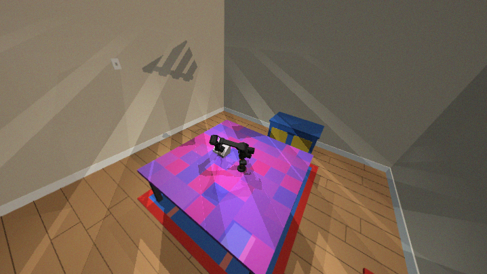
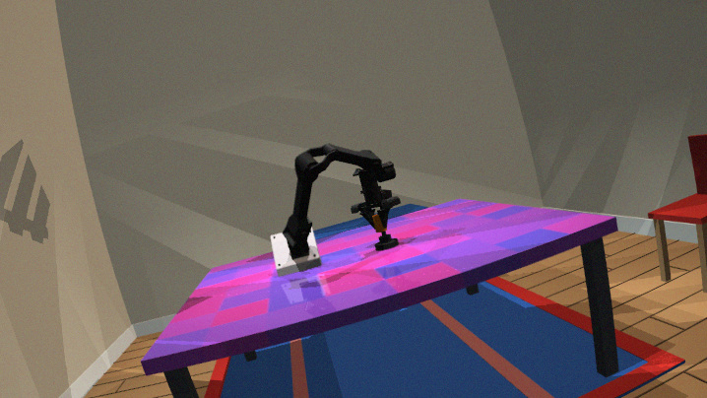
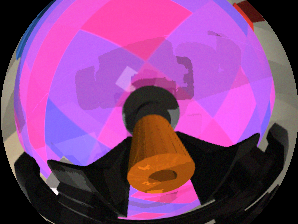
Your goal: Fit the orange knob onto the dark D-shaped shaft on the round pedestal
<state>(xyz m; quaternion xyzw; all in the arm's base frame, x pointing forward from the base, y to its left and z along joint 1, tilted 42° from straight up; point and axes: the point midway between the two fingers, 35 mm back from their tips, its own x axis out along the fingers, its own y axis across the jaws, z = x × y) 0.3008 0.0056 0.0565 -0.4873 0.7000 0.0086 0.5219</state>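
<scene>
The orange knob (image 2: pixel 379 224) (image 3: pixel 159 142) is held between the fingers of my gripper (image 2: pixel 378 226) (image 3: pixel 158 150), which is shut on it and points down. The round dark pedestal (image 1: pixel 241 169) (image 2: pixel 386 244) (image 3: pixel 131 102) stands on the table under the knob. A short dark post (image 2: pixel 384 236) shows between the knob's lower end and the pedestal's base, so the knob is not down against the base. Whether the knob's lower end touches the shaft's tip or surrounds it, I cannot tell. The shaft's flat side and the hole's underside are hidden.
The arm's white base plate (image 1: pixel 222 150) (image 2: pixel 282 252) is on the patchwork pink and purple table (image 1: pixel 211 180) (image 2: pixel 346 306). A blue cabinet (image 1: pixel 299 125) stands beyond the table. A red chair (image 2: pixel 684 208) is at the far right. Shadows cross the table around the pedestal.
</scene>
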